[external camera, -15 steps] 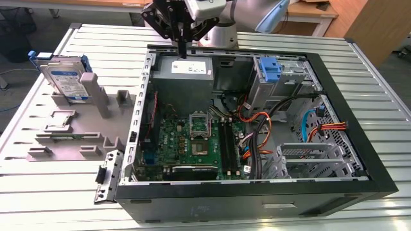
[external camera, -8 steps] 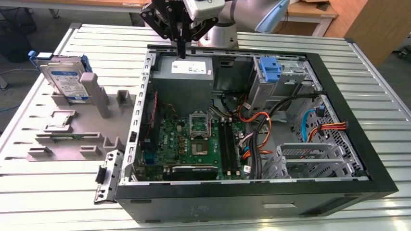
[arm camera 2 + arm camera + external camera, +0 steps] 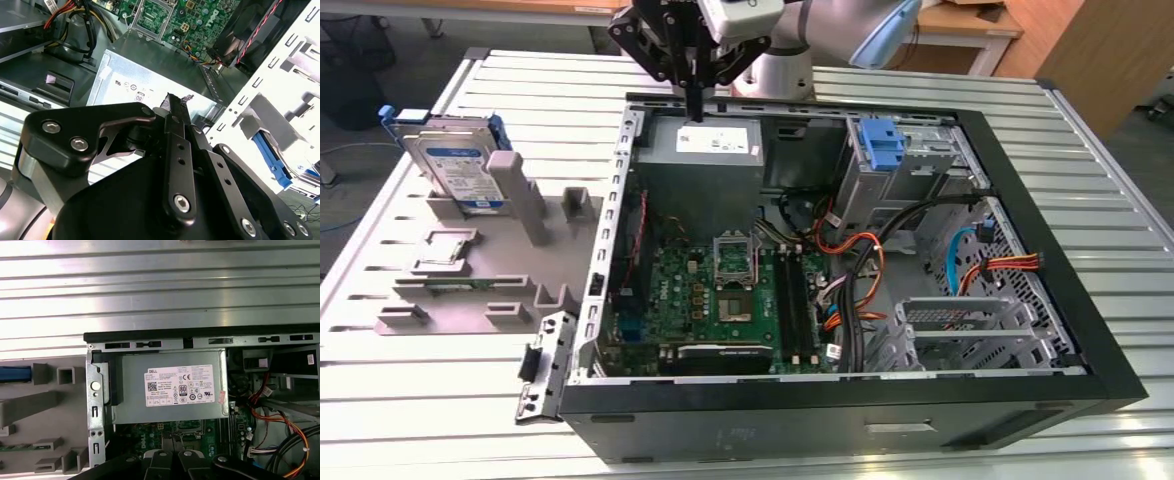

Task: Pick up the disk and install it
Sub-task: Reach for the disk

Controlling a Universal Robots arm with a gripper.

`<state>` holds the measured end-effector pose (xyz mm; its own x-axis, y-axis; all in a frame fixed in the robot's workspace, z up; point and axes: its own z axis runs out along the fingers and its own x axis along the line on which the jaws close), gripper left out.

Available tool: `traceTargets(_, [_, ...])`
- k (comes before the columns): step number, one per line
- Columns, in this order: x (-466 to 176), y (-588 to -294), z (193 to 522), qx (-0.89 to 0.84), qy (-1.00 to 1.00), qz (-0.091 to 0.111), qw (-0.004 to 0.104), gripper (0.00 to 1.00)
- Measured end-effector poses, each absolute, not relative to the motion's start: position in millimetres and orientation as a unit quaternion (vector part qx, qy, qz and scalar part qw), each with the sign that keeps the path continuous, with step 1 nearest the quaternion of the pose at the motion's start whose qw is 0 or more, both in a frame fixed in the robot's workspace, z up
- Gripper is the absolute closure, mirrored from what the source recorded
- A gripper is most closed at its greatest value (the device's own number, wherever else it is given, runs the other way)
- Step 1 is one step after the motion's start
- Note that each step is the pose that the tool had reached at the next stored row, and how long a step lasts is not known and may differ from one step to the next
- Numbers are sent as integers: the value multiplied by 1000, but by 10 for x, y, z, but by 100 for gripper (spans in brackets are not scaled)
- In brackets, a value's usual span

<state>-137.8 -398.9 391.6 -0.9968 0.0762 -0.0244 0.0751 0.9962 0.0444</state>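
Disk (image 3: 458, 165) stands in the grey holder (image 3: 467, 290), a post hiding its corner; gripper (image 3: 698, 115) pinched together, empty, above the power supply (image 3: 704, 148)

I see an open computer case (image 3: 854, 420) lying on the slatted metal table (image 3: 440, 430). Inside, a grey power supply box (image 3: 707, 145) sits beside the green motherboard (image 3: 720, 290), with orange cables (image 3: 870, 262) nearby. A grey fixture block (image 3: 454, 300) lies just outside the case on the exterior view's left.
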Motion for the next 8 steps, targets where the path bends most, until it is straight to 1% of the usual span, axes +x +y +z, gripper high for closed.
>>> traceTargets(8, [-1397,-3989,3913,38,999,22,13,90])
